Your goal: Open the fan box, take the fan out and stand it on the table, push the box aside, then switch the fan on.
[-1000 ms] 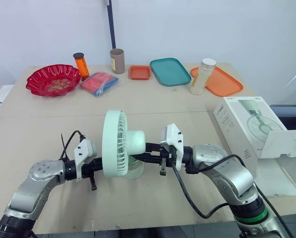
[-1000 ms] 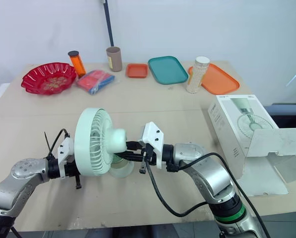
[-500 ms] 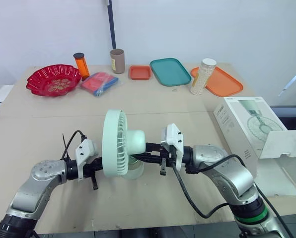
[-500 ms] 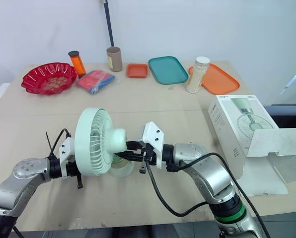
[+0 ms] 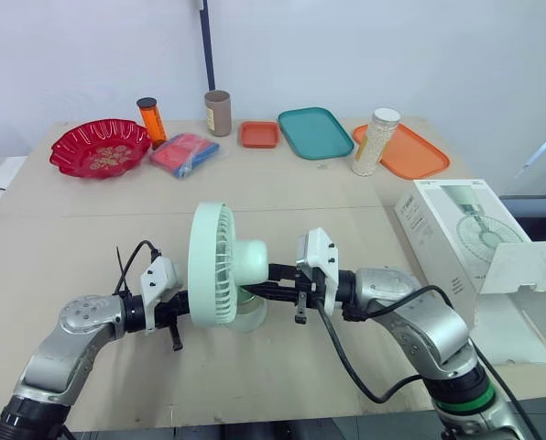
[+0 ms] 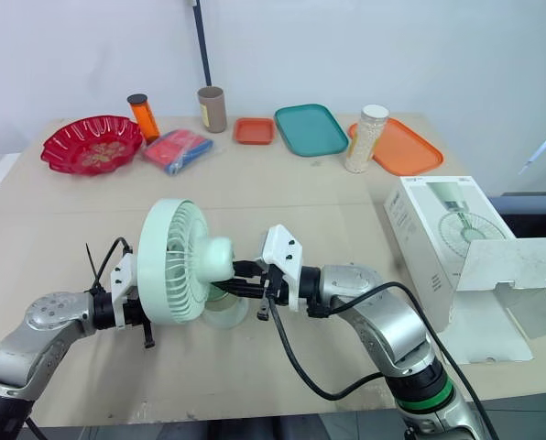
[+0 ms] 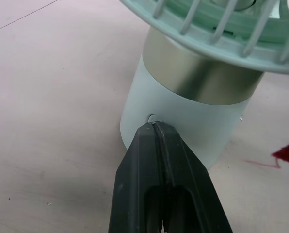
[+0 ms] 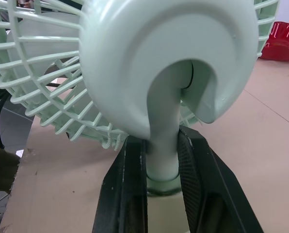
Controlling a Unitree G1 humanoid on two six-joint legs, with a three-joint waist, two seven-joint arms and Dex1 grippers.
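Switching-on stage, head and wrist views. The pale green fan (image 5: 220,264) stands upright at the centre of the desk (image 5: 282,197). Its long axis is vertical and its grille faces 9 o'clock, toward the robot's left.

The left gripper (image 7: 153,127) lies at 9 o'clock of the fan's cylindrical base (image 7: 193,121). Its fingers (image 7: 176,165) are clenched tip to tip, and the joined tips touch the base at a small round button (image 7: 152,118).

The right gripper (image 8: 161,145) reaches in from 3 o'clock. Its fingers (image 8: 130,184) grasp the slim stem (image 8: 165,116) below the motor housing, one on each side.

The left arm is thus the one at the switch. The press would appear to run from 9 toward 3 o'clock, straight against the right grasp, which braces the light base from sliding or tipping.

The fan box (image 5: 456,240) sits well apart at 3 o'clock, near the desk's right edge, with its flap hanging open. It judges as already pushed aside.

Bare desk surrounds the base at 12 and 6 o'clock. A red bowl (image 5: 99,147), teal tray (image 5: 313,132) and orange tray (image 5: 406,151) line the far edge at 12 o'clock, clear of both arms. The near desk edge at 6 o'clock lies close under the forearms.

Whether the blades turn cannot be told.
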